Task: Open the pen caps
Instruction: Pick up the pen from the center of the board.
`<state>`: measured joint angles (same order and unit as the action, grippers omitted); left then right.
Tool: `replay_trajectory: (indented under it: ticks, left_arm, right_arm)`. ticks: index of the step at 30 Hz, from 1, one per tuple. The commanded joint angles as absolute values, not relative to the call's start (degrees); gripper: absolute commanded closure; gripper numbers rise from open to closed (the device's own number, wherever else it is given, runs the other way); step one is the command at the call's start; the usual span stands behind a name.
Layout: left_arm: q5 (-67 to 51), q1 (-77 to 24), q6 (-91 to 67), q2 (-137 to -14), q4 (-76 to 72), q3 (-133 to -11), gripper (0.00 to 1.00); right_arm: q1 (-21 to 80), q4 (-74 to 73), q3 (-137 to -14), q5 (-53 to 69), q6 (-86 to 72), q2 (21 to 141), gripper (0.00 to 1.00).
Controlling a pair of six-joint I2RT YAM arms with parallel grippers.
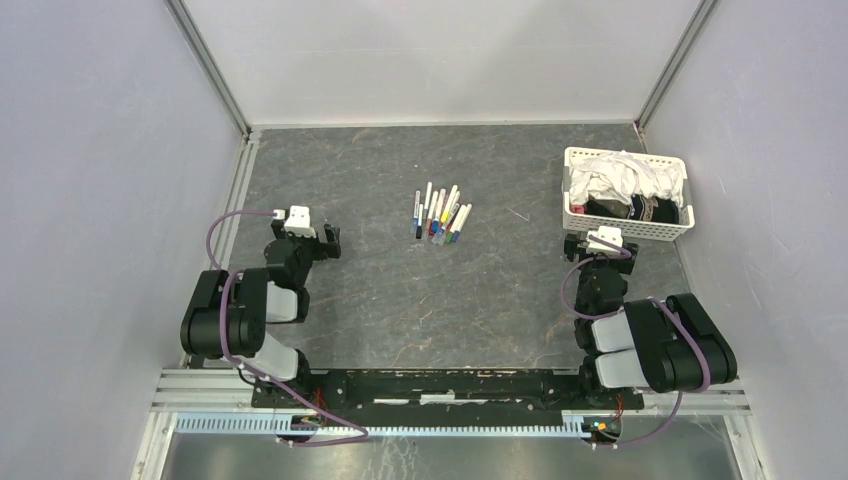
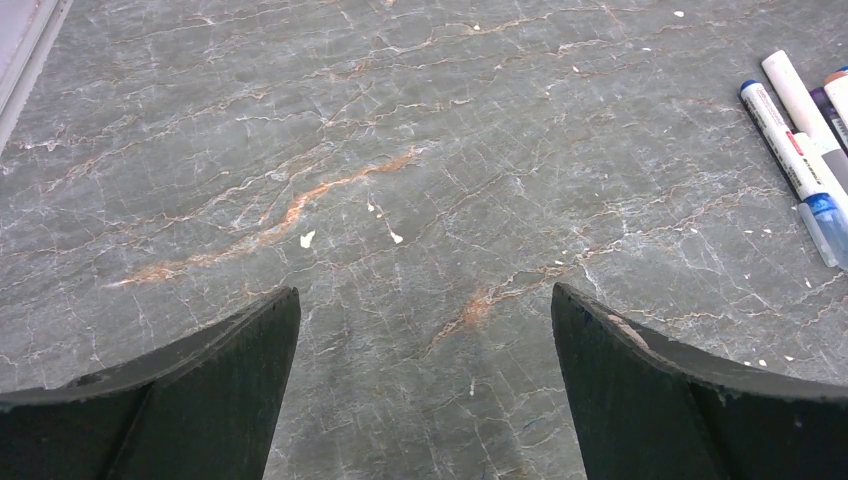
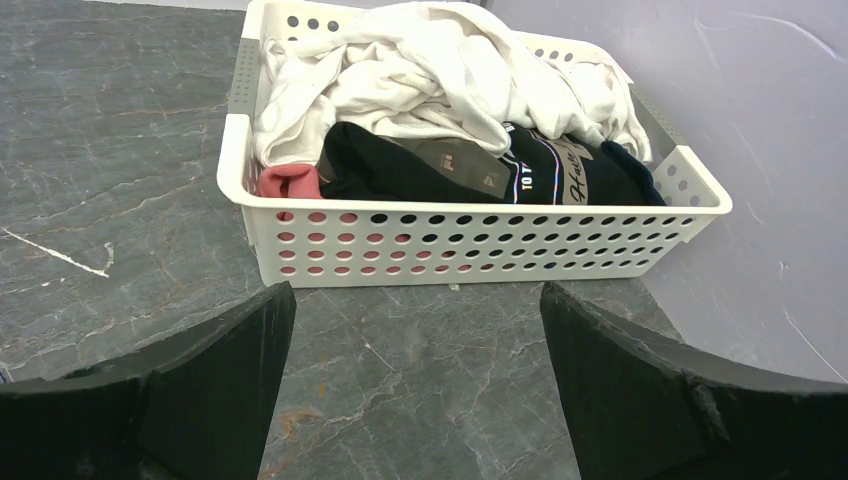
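Observation:
Several white-barrelled pens point(image 1: 440, 213) lie side by side in a fanned row at the middle of the dark stone table, their pen caps point(image 1: 445, 238) on the near coloured ends. My left gripper point(image 1: 320, 241) is open and empty, low over bare table well to the left of the row. Its wrist view shows several pens point(image 2: 795, 150) at the right edge, one with a blue cap point(image 2: 826, 225), right of and beyond my open gripper point(image 2: 425, 300). My right gripper point(image 1: 600, 250) is open and empty, far right of the pens and just in front of a basket.
A white perforated basket point(image 1: 625, 228) of white and dark clothes stands at the back right; its front wall point(image 3: 450, 250) is just beyond my right gripper point(image 3: 415, 295). White walls close in the table on three sides, with metal rails along the left and near edges.

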<state>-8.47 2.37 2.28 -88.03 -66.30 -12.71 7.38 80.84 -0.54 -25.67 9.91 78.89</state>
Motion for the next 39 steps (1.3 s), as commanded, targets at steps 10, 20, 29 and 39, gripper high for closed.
replay_trajectory:
  ticks: [10,20,29,39]
  left_arm:
    - [-8.8,3.0,-1.4,-84.7,-62.6,-15.9,0.00]
    - [-10.8,6.0,1.8,-74.4,-2.1,-48.1,0.00]
    - [-14.9,8.1,5.2,-67.8,21.7,-58.0,0.00]
    - [-16.1,8.2,9.2,-63.0,31.8,-56.4,0.01]
  right_arm:
    - [9.0,63.6,0.8,-26.3,9.0,68.0,0.02]
    - [8.9,11.0,-22.0,-34.0,-29.3,57.2,0.02]
    - [20.6,-6.2,-38.2,-27.3,-28.2,70.7,0.02]
    - [31.4,-5.4,-50.3,-19.9,-30.9,86.2,0.23]
